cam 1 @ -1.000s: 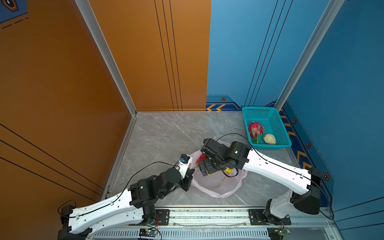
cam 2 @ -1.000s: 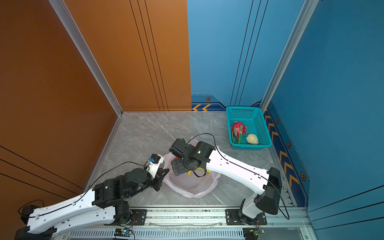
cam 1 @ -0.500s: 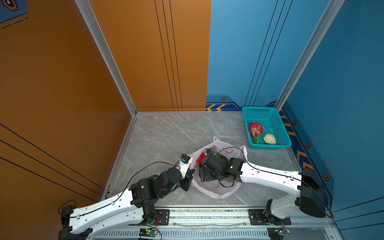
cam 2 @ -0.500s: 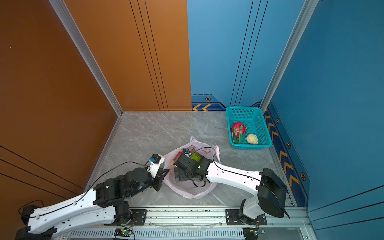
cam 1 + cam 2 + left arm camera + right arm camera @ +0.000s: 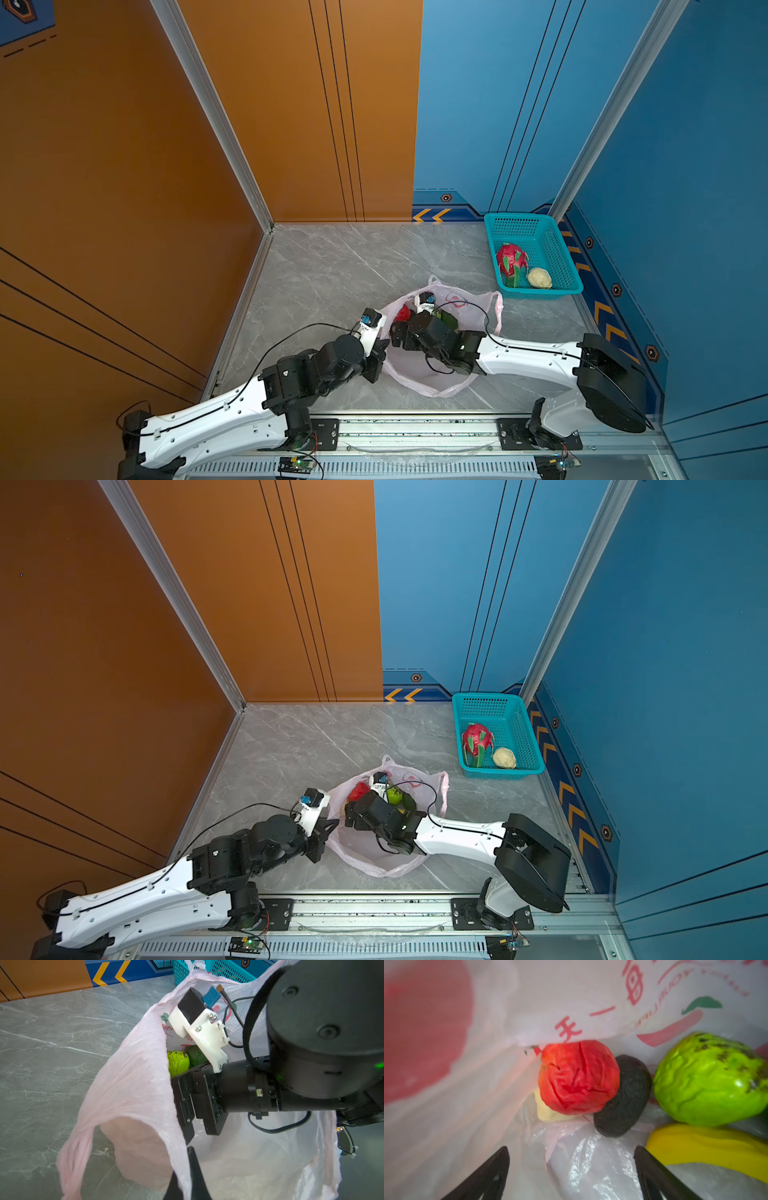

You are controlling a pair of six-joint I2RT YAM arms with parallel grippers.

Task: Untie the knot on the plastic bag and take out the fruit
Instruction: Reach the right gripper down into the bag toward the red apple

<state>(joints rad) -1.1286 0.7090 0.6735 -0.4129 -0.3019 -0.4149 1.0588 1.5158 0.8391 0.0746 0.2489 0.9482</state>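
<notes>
Grey tabletop (image 5: 332,266): left fingers (image 5: 195,1174) pinch bag rim (image 5: 178,1147); right fingers (image 5: 488,1176) spread inside.

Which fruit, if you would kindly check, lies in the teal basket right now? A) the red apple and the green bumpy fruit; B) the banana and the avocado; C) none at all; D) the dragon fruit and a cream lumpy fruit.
D: the teal basket holds the dragon fruit and a cream lumpy fruit, while the red apple, avocado, banana and green bumpy fruit lie inside the plastic bag.
</notes>
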